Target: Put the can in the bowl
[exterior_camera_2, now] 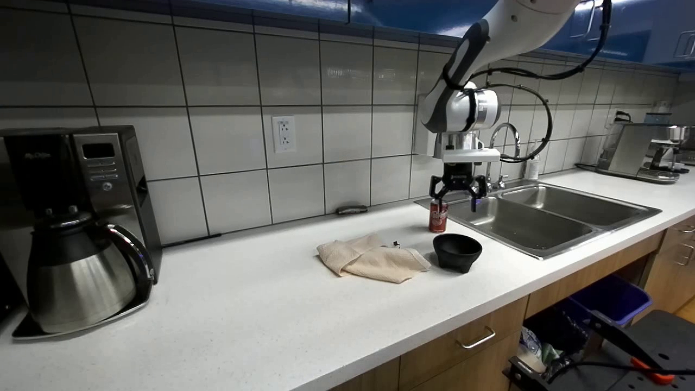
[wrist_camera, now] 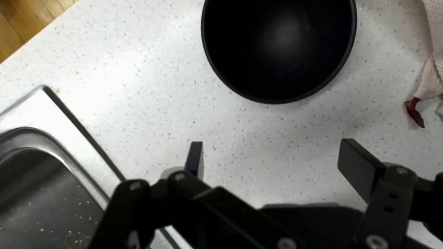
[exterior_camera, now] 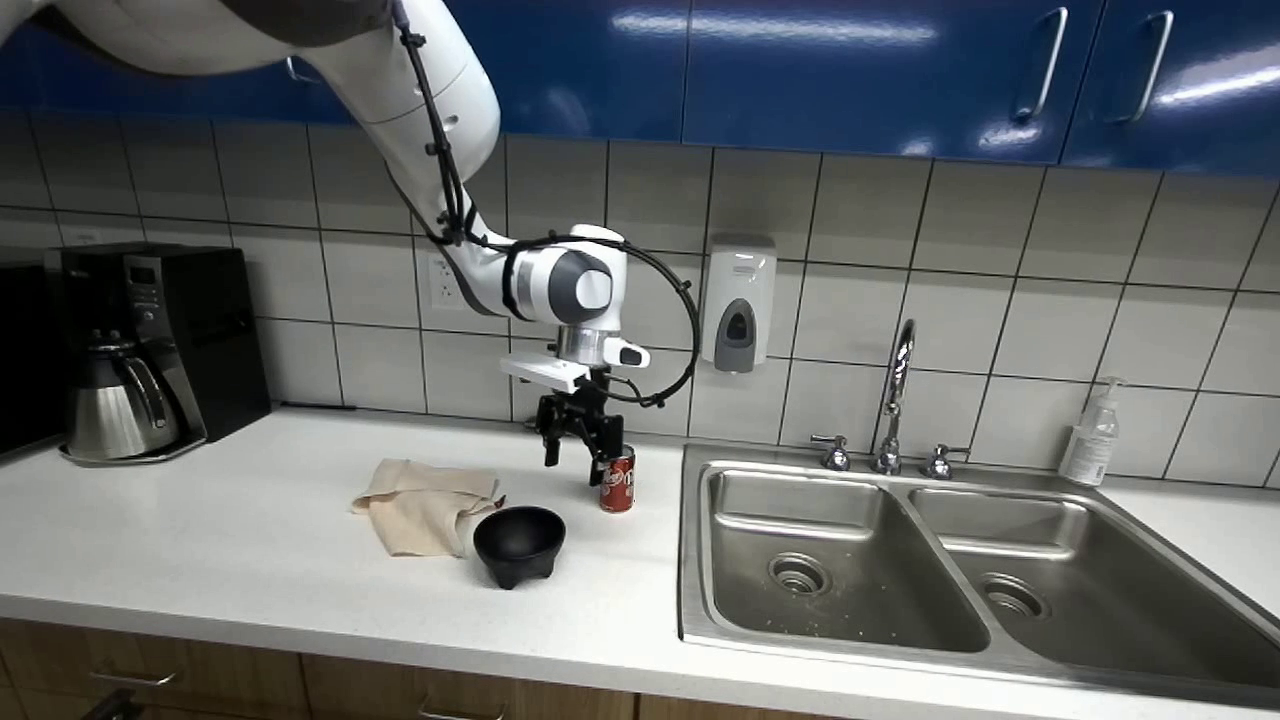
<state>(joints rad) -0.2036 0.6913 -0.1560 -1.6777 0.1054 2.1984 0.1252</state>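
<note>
The can is red and stands upright on the counter near the sink. It also shows in an exterior view; in the wrist view it is out of view. The black bowl stands on the counter nearer the front edge, also in an exterior view and the wrist view. My gripper is open and empty above the counter, beside the can. One finger overlaps the can's edge in both exterior views; whether it touches I cannot tell. The open fingers show only bare counter between them.
A beige cloth lies beside the bowl, with a small dark red piece at its edge. The steel sink is on the can's far side from the cloth. A coffee maker stands at the counter's other end. A soap dispenser hangs on the wall.
</note>
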